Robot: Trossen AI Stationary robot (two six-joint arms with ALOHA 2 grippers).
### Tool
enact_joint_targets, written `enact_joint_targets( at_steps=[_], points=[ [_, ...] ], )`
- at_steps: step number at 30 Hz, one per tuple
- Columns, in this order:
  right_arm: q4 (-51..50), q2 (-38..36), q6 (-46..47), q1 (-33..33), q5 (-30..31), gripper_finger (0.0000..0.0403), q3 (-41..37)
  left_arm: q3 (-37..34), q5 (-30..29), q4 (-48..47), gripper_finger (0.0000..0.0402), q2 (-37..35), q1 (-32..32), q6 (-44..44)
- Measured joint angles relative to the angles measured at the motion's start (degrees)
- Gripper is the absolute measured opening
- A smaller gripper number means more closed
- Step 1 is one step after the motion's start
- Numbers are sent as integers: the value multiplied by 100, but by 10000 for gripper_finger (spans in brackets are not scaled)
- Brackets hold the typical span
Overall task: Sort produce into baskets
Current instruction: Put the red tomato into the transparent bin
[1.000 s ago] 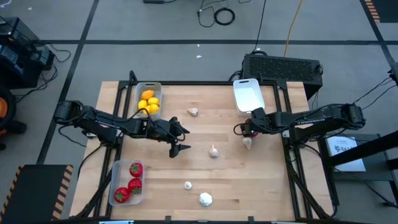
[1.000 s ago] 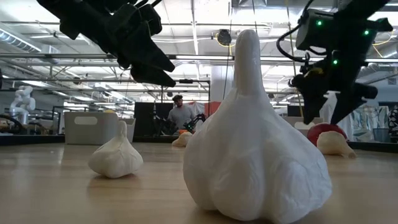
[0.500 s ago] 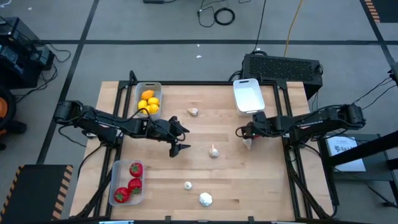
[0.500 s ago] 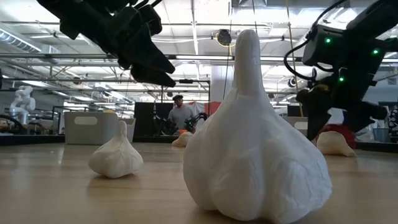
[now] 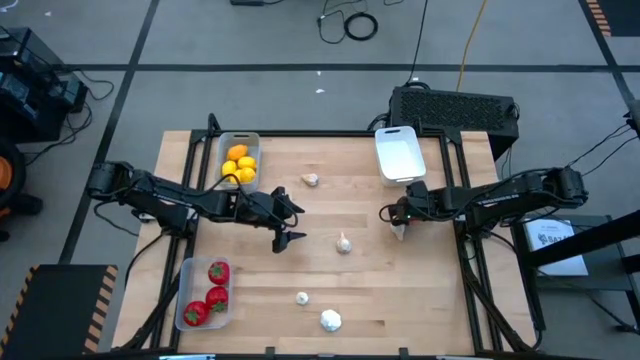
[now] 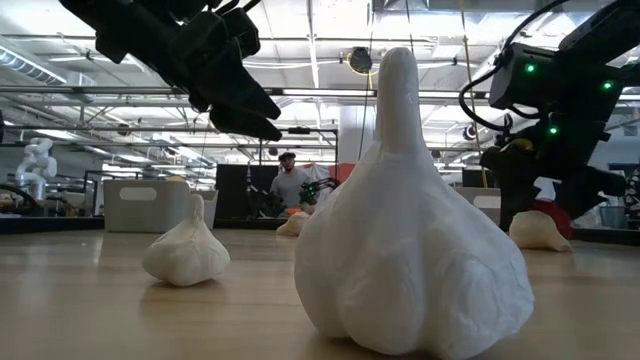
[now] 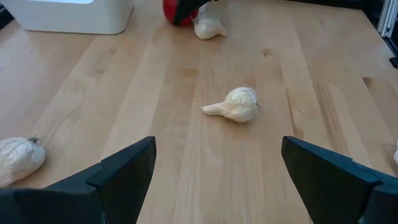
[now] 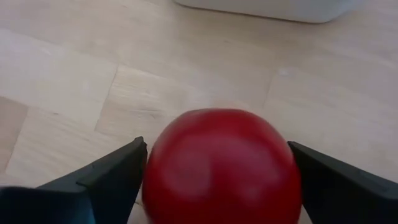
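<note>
1. We are seeing the right gripper (image 8: 214,180) sitting low on the worktop (image 5: 370,280), its jaws standing wide on either side of a glossy red piece (image 8: 221,165), one finger touching it.
2. A garlic bulb (image 5: 399,232) is lying just beside that piece, near the white basket (image 5: 398,153).
3. The left gripper (image 5: 290,224) is hovering mid-worktop, jaws apart and holding nothing, a garlic bulb (image 7: 237,104) lying ahead of it.

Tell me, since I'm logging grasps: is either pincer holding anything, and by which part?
Nothing is held yet. The right pincer straddles the glossy red round produce piece, fingers beside its sides, open. The left pincer is open and empty.
</note>
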Motion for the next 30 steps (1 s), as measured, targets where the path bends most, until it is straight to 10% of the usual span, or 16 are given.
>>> enact_joint_targets(
  at_steps=[19,30],
  points=[
    [833,-2,-1150,0,-180,313,539,408,442,-2028,352,-856,547,43],
    [4814,337,-2690,574,-473,312,716,805,542,-3067,352,-2033,965,46]
  ],
)
